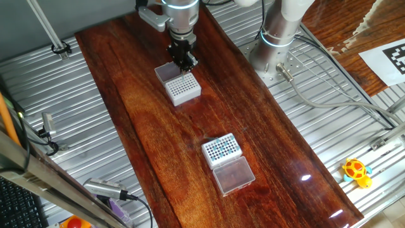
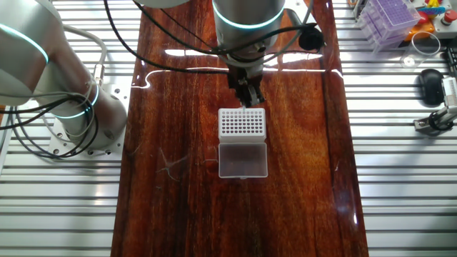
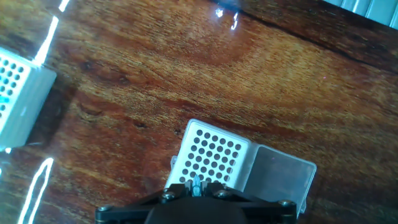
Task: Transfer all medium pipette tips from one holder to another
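My gripper (image 1: 186, 63) hangs just over the far white rack (image 1: 182, 87), whose clear lid (image 1: 166, 71) lies open beside it. In the hand view the fingers are shut on one teal medium pipette tip (image 3: 197, 185), held point down above the rack's edge row of holes (image 3: 211, 158). Every hole I can see in this rack is dark. The other white rack (image 1: 221, 149), nearer on the wooden board, holds several teal tips, and its lid (image 1: 234, 175) is open too. In the hand view this rack shows at the left edge (image 3: 15, 99). The other fixed view shows the gripper (image 2: 250, 100) at the far rack's back edge (image 2: 241, 123).
The racks stand on a dark wooden board (image 1: 158, 139) laid on a ribbed metal table. The arm's base (image 1: 278, 38) rises at the back right. A yellow toy (image 1: 356, 171), a pen-like tool (image 1: 104, 190) and a purple box (image 2: 389, 18) lie off the board.
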